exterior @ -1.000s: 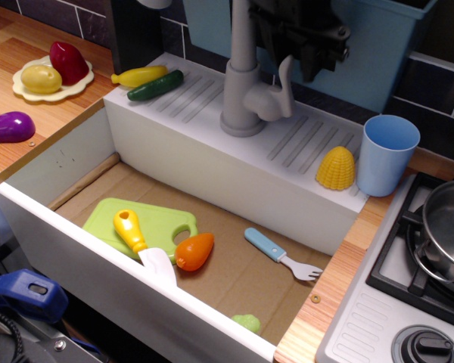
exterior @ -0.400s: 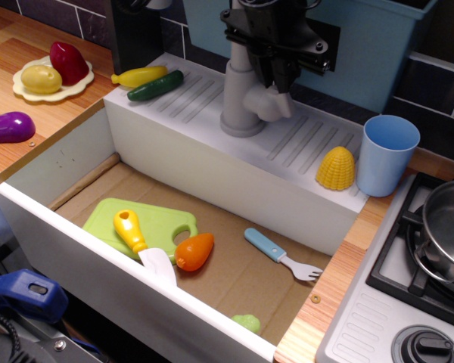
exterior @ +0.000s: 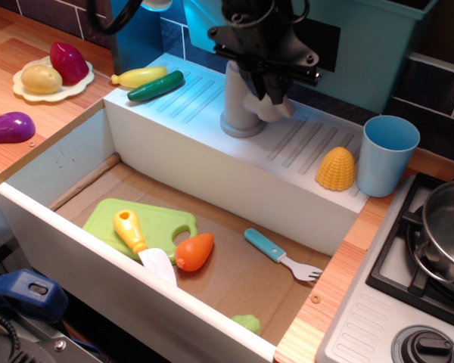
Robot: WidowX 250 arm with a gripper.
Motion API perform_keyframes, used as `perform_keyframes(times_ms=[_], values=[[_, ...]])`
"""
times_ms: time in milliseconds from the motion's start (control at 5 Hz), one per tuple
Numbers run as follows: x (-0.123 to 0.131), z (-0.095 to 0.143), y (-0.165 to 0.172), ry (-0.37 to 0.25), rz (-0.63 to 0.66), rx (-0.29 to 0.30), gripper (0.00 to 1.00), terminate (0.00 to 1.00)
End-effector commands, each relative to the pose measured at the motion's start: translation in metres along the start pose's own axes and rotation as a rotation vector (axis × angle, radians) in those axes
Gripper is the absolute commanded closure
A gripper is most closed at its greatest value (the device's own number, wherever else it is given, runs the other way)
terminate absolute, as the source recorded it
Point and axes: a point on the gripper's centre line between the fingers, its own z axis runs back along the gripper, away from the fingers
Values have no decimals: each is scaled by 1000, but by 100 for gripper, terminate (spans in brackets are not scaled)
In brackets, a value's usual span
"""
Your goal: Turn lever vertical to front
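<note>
While it covers the lever (exterior: 275, 108) at the worktop's (exterior: 60, 125) back edge, the hand (exterior: 265, 82) hides whether it grips.

Matt grey plastic lever (exterior: 275, 108); glossy steel pot (exterior: 446, 227); wood-grain counter (exterior: 30, 113)

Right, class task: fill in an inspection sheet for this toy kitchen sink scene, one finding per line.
Surface: white sink unit set in a wooden counter; cardboard lines the basin floor.
Job's things: lever on the grey faucet, mostly hidden behind the gripper.
Clutter: in the basin, green cutting board, yellow-handled knife, orange toy, blue-handled fork; on the ledge, banana, cucumber, corn, blue cup; plate of toy food, purple eggplant.
Grippers: gripper down over the lever; open or shut, cannot tell.
Cables: black cable curving near the arm.
Surroundings: stove with pot, dark tiled wall.
</note>
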Motion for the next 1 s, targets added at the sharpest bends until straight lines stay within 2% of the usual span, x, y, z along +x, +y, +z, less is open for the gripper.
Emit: perform_keyframes(times_ms=[0, 200, 400, 600, 800], values=[[-29, -21, -13, 25, 60, -30, 100, 0], [-39, -34, -17, 24, 86, -61, 100, 0], [-46, -45, -22, 16, 95, -63, 100, 0], [-34, -33, -20, 61, 34, -59, 0, 0], [-34, -33, -20, 61, 34, -59, 0, 100]])
